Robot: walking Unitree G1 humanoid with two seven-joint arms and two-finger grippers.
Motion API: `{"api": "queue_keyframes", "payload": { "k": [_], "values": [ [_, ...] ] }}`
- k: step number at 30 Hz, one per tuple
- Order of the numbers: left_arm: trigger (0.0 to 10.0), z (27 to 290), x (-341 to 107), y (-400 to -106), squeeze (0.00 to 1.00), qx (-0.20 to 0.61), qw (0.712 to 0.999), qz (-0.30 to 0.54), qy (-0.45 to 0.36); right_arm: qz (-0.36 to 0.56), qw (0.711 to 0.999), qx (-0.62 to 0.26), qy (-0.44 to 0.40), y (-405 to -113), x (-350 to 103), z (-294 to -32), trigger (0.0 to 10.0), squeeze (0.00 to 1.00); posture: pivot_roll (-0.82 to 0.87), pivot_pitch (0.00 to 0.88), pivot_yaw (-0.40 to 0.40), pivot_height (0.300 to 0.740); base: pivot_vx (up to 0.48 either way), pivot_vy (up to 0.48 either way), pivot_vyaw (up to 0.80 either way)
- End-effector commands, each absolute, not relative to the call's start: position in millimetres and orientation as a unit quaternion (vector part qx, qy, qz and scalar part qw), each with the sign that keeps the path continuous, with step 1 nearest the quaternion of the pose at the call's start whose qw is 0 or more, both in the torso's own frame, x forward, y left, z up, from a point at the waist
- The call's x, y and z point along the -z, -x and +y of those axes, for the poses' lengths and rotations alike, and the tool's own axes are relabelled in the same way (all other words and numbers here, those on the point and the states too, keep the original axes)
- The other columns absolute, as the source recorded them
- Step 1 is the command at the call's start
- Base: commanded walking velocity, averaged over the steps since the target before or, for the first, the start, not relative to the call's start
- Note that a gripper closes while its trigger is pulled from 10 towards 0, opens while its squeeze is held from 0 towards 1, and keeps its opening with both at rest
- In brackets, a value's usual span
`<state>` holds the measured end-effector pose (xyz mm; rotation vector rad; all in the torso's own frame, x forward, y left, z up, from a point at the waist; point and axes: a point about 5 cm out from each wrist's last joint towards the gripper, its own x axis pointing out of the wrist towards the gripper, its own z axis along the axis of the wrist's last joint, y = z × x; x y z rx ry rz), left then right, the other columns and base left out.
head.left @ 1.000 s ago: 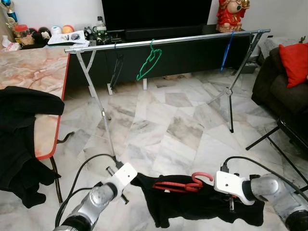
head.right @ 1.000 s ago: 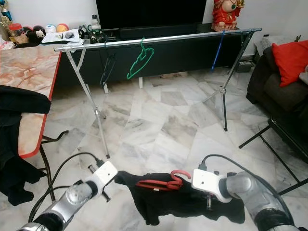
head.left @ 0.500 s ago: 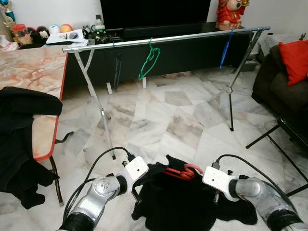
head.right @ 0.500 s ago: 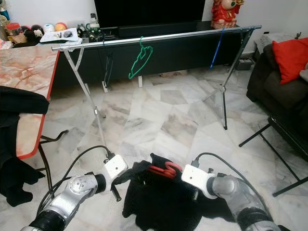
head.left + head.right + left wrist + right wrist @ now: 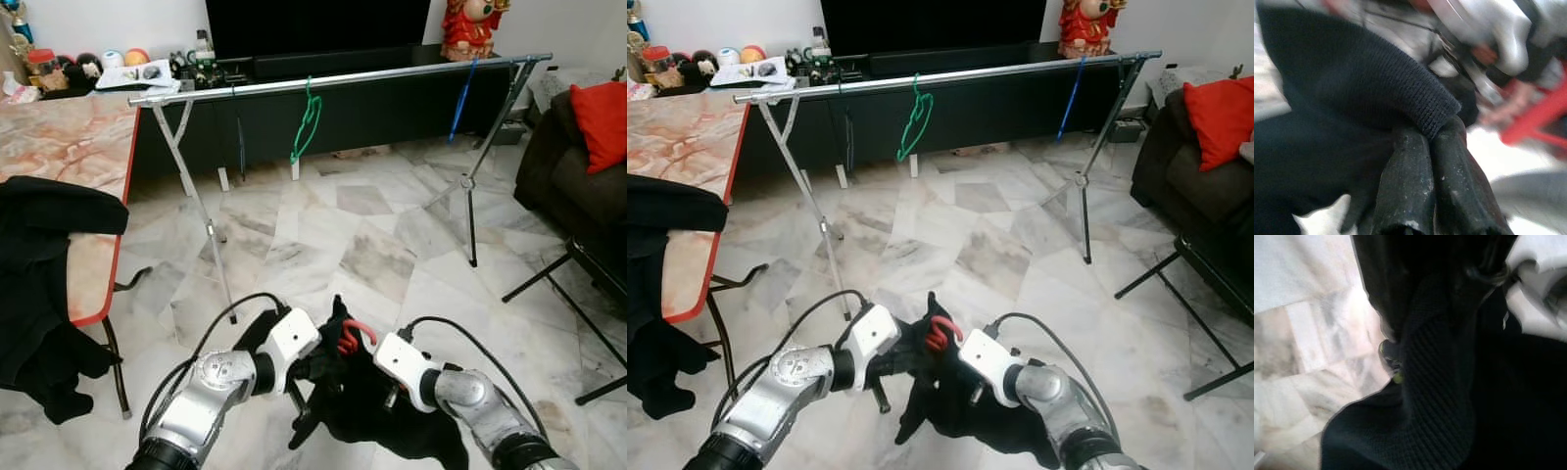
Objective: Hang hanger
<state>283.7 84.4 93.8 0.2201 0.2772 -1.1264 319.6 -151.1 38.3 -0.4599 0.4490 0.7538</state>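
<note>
A red hanger [image 5: 354, 336] sits inside a black knit garment [image 5: 345, 406] that hangs bunched low in front of me, its red hook sticking up between my two wrists. My left gripper [image 5: 312, 370] is shut on a fold of the garment; its fingers [image 5: 1410, 176] press together on the knit cloth. My right gripper [image 5: 378, 388] holds the other side, close beside the left one, with the dark fabric [image 5: 1435, 382] draped over its fingers. The silver clothes rack [image 5: 333, 80] stands across the room ahead, well beyond both grippers.
On the rack hang a green hanger [image 5: 307, 122], a blue one [image 5: 458, 98] and a black one [image 5: 241, 137]. A marble table [image 5: 69, 147] with black clothes [image 5: 39, 255] is at my left. A dark sofa with a red cushion [image 5: 600, 122] and a black stand [image 5: 578, 284] are at my right.
My two grippers have come together, so the garment, earlier stretched wide between them, now hangs bunched and the hanger points end-on. The green hanger on the rack has turned edge-on.
</note>
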Motion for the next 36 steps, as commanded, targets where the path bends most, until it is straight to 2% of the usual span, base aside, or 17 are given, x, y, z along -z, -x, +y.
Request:
{"api": "queue_keyframes", "payload": {
  "k": [1,7,8,9,10,12,14,15,16,17,21,24,25,36],
  "values": [
    [0.0,83,-90,-273,0.0,0.559,0.809,0.152,-0.102,0.172,0.913,-0.318,0.187,-334,-56,-151,10.0,0.0,0.06,0.075,0.038,0.74,0.0,0.0,0.0],
    [0.0,88,-92,-271,0.0,0.562,0.803,0.166,-0.105,0.159,0.927,-0.293,0.173,-339,-62,-154,10.0,0.0,0.06,0.073,0.038,0.74,0.0,0.0,0.0],
    [1.3,89,-91,-272,0.0,0.559,0.805,0.168,-0.11,0.155,0.929,-0.292,0.167,-340,-64,-154,10.0,0.0,0.06,0.073,0.038,0.74,0.0,0.0,0.0],
    [3.3,91,-91,-273,0.0,0.555,0.806,0.17,-0.115,0.15,0.931,-0.288,0.165,-342,-66,-154,10.0,0.0,0.06,0.073,0.038,0.74,0.0,0.0,0.0],
    [4.9,92,-90,-273,0.0,0.553,0.806,0.174,-0.119,0.138,0.937,-0.273,0.169,-344,-70,-156,10.0,0.0,0.06,0.072,0.037,0.74,0.0,0.0,0.0],
    [6.6,93,-91,-272,0.0,0.555,0.805,0.175,-0.119,0.129,0.947,-0.239,0.171,-349,-74,-161,10.0,0.0,0.06,0.072,0.037,0.74,0.0,0.0,0.0],
    [7.5,93,-92,-271,0.0,0.555,0.804,0.177,-0.121,0.121,0.956,-0.223,0.147,-351,-78,-161,10.0,0.0,0.06,0.072,0.036,0.74,0.0,0.0,0.0],
    [7.5,93,-92,-271,0.0,0.555,0.804,0.177,-0.122,0.118,0.958,-0.22,0.142,-352,-79,-161,10.0,0.0,0.06,0.072,0.036,0.74,0.0,0.0,0.0],
    [8.4,93,-93,-272,0.0,0.554,0.805,0.176,-0.123,0.115,0.961,-0.22,0.125,-353,-80,-160,10.0,0.0,0.06,0.072,0.036,0.74,0.0,0.0,0.0],
    [8.8,94,-93,-272,0.0,0.551,0.806,0.175,-0.124,0.112,0.962,-0.224,0.104,-353,-82,-157,10.0,0.0,0.06,0.073,0.036,0.74,0.0,0.0,0.0],
    [9.5,94,-95,-274,0.0,0.545,0.811,0.172,-0.125,0.106,0.959,-0.241,0.101,-353,-83,-153,10.0,0.0,0.06,0.074,0.035,0.74,0.0,0.0,0.0],
    [9.5,94,-95,-274,0.0,0.543,0.812,0.172,-0.125,0.106,0.959,-0.242,0.106,-353,-82,-152,10.0,0.0,0.05,0.075,0.035,0.74,0.0,0.0,0.0],
    [9.5,94,-95,-274,1.0,0.543,0.813,0.172,-0.123,0.106,0.959,-0.24,0.106,-353,-82,-152,10.0,0.0,0.06,0.076,0.034,0.74,0.0,0.0,0.0],
    [10.0,95,-96,-275,1.0,0.538,0.816,0.169,-0.125,0.108,0.957,-0.249,0.102,-352,-81,-149,10.0,0.0,0.06,0.08,0.033,0.74,0.0,0.0,0.0]
  ]
}}
